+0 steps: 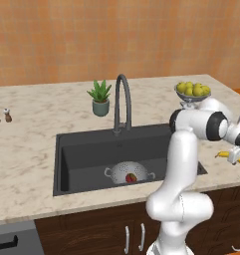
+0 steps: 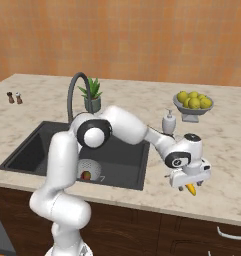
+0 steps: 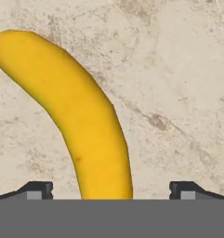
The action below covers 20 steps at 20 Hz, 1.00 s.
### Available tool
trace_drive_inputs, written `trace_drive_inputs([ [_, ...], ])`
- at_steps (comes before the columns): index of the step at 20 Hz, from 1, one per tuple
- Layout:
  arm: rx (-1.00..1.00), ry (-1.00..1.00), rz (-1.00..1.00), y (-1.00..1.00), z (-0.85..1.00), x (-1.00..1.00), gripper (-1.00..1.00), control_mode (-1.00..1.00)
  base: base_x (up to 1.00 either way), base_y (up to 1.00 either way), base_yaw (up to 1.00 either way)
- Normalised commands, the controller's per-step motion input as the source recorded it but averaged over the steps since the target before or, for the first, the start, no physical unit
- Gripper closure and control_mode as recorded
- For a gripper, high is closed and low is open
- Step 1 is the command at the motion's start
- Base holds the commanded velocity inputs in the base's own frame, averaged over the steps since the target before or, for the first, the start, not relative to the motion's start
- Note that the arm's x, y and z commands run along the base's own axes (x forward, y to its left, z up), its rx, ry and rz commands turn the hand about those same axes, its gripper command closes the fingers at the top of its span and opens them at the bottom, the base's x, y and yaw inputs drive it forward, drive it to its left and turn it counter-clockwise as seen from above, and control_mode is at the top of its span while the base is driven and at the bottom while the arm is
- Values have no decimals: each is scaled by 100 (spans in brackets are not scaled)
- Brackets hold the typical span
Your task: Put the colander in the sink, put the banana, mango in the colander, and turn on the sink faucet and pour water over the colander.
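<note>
Hovering low over the beige marbled stone desk (image 2: 227,165), the robot's two-finger claw (image 2: 190,186) stands with its jaws wide apart and nothing between them gripped, poised over the small curved yellow banana (image 3: 81,121). The small round silvery-grey perforated metal colander (image 1: 127,172) already sits on the floor of the large rectangular near-black sink (image 1: 86,144) with the small red rounded mango (image 1: 131,177) inside it, so the step in hand looks like the fetching of the banana; the tall dark grey gooseneck faucet (image 1: 122,102) at the basin's back rim is for later. In the hand view the banana's long axis runs from about 11 o'clock down to 6 o'clock, one end pointing up toward 11 and the other passing out of the picture midway between the two dark finger tips. It lies flat on the desk, at roughly 3 o'clock from the sink and well apart from it. The next move, I judge, calls for a short descent and a closing of the jaws across the fruit's narrow width, then a lift and a swing toward 9 o'clock to the colander.
</note>
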Motion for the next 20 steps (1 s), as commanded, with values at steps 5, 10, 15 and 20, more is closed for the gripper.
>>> trace_drive_inputs([
  [5,2,-1,0,-12,-38,6,100,-100,0,0,0],
  [10,0,0,0,0,0,-3,100,-100,0,0,0],
  [15,-2,-4,3,47,1,-46,100,-100,0,0,0],
  [20,-12,-2,6,100,38,-44,100,-100,0,0,0],
])
